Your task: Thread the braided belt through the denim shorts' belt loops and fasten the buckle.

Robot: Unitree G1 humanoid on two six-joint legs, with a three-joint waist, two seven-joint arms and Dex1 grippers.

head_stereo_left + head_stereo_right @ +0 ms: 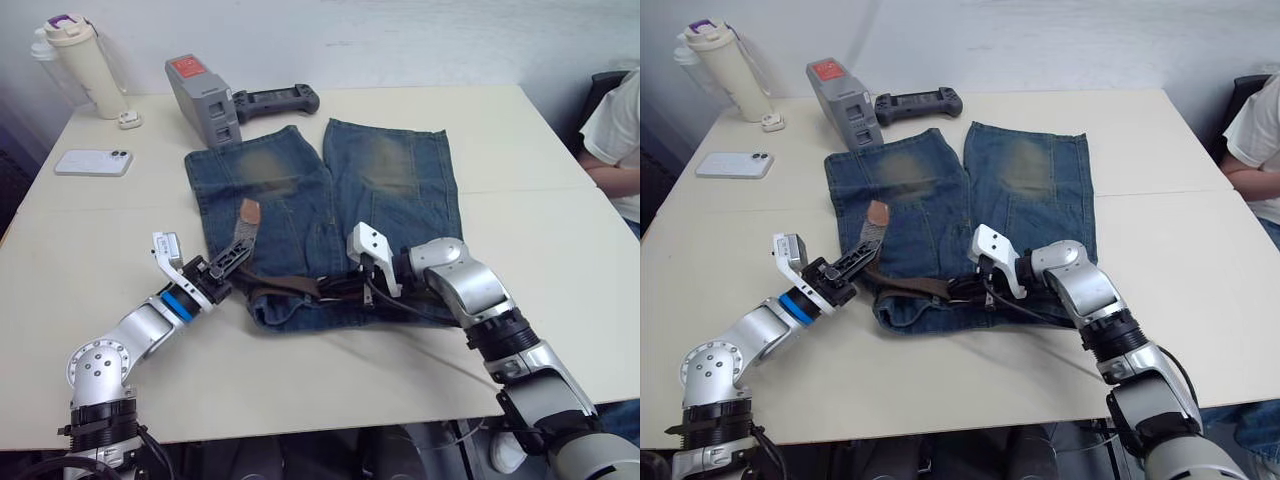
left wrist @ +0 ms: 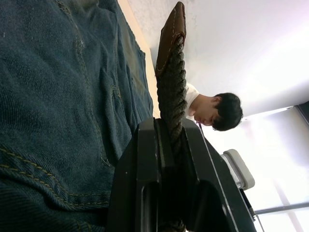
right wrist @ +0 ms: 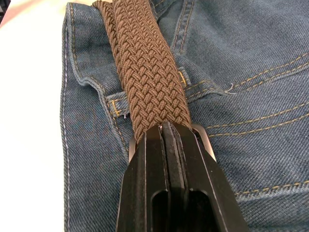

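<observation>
1. The denim shorts (image 1: 325, 215) lay flat on the table (image 1: 520, 150), waistband toward the robot; they serve as the landmark below.
2. Left of the shorts' waistband, the left gripper (image 1: 222, 268) was clenched on the braided belt (image 1: 285, 286) a little below its darker tip (image 1: 249, 211), which stood up over the left leg panel.
3. The belt ran along the waistband toward the right gripper (image 1: 980, 290), near the waistband's middle. Its fingers were pinched onto the belt where a silver edge, judged to be the buckle (image 3: 208, 143), showed beside them.
4. One of the belt loops (image 3: 115, 107) sat at the belt's edge; whether the belt passed through it could not be told.
5. Risk: the raised tail was judged liable to twist or slip if pulled at an angle, dragging the shorts and bunching the waistband.
6. Risk: with the buckle held so close, the prong might miss the weave.
7. Beyond the shorts' hems, the grey device (image 1: 203, 98) carried a red label; no writing was legible.
</observation>
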